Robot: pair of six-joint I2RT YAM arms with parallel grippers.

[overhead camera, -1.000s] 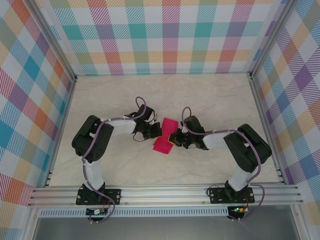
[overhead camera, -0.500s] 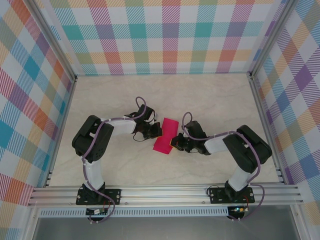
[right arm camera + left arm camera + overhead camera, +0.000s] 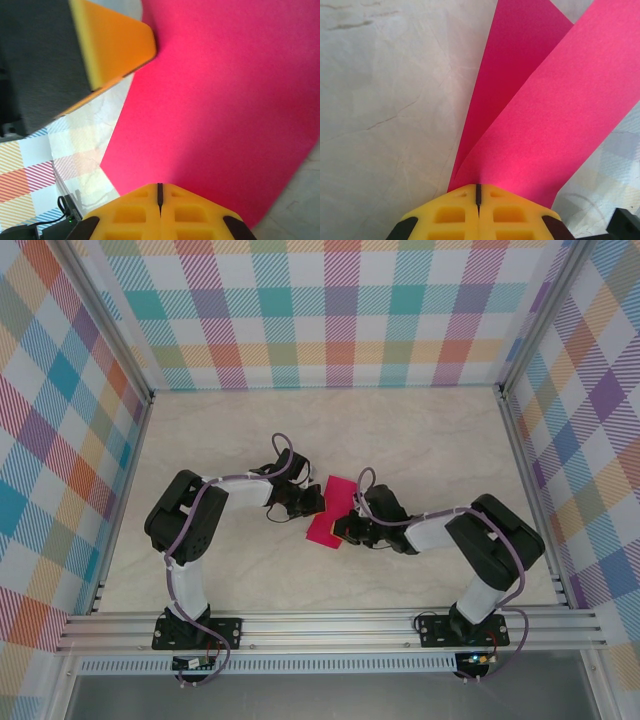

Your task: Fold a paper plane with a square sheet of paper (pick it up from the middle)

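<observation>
right gripper further left, low against the square sheet of paper

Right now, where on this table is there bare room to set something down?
Bare table runs wide from the checked back wall down to the paper; another free patch lies between the paper and the front rail. The middle is crowded: left tool and right tool are both shut and on the paper.

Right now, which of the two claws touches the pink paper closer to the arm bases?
The right claw: it presses, shut, on the square sheet of paper at its near end, while the left claw is farther back.
</observation>
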